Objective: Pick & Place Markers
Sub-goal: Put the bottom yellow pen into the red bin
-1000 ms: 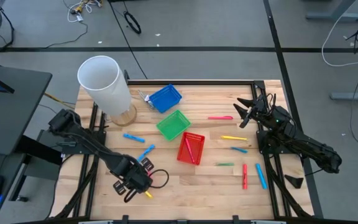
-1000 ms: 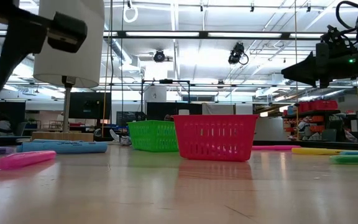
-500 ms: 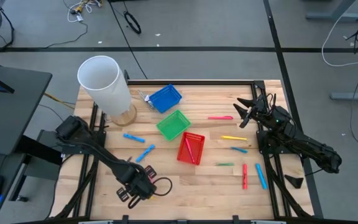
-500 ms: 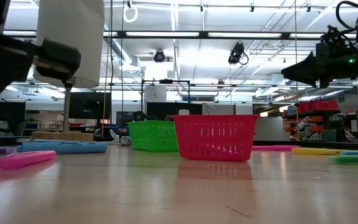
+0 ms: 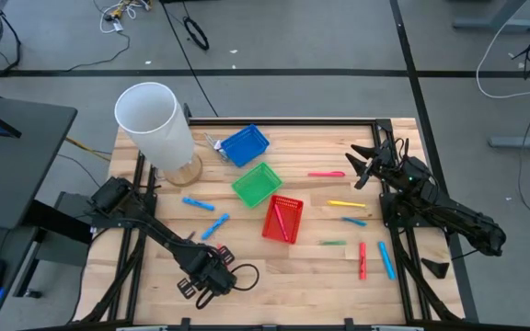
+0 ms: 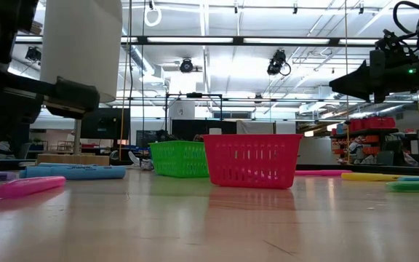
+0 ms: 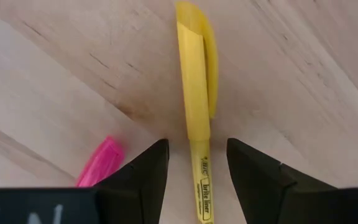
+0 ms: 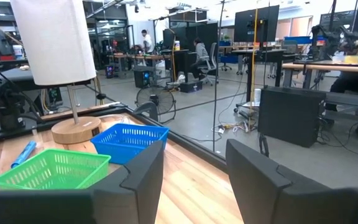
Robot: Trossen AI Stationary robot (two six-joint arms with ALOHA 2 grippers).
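One yellow marker (image 7: 194, 118) on the table (image 7: 303, 74), lying lengthwise between my left fingers (image 7: 138, 171), which stand apart and clear of it. Light, stiff, smooth plastic, likely slippery; grip mid-barrel. Pink marker (image 7: 98, 163) just beside.

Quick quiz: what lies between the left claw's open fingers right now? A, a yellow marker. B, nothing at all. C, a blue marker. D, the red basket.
A: the left wrist view shows a yellow marker lying on the table between the left claw's open fingers, which do not yet touch it.
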